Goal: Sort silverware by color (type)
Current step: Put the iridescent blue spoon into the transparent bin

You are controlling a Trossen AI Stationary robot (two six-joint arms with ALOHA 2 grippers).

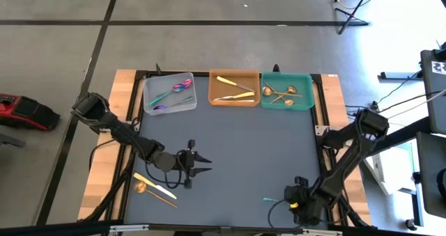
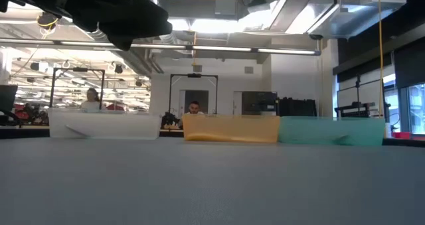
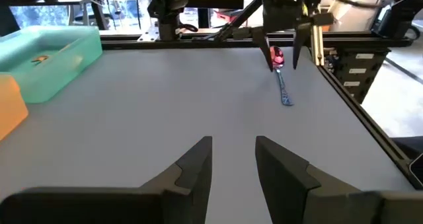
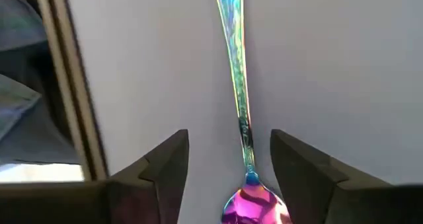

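Note:
My right gripper (image 4: 228, 145) stands open near the table's near right corner (image 1: 293, 198), pointing steeply down. Its fingers stand on either side of an iridescent purple-teal spoon (image 4: 236, 85) without touching it. The spoon lies flat on the grey mat (image 1: 273, 200), its pink bowl (image 4: 254, 205) between the fingers. My left gripper (image 1: 208, 164) hovers open over the mat's near left part, holding nothing (image 3: 232, 145). A pale gold knife (image 1: 155, 186) and a copper-gold spoon (image 1: 143, 189) lie on the mat near the left edge.
Three trays stand along the far edge: a clear one (image 1: 149, 105) with iridescent pieces, an orange one (image 1: 213, 97) with pale gold pieces, a teal one (image 1: 306, 102) with copper-gold spoons. The mat's raised frame (image 4: 63, 85) runs close beside my right gripper. People show in the room behind.

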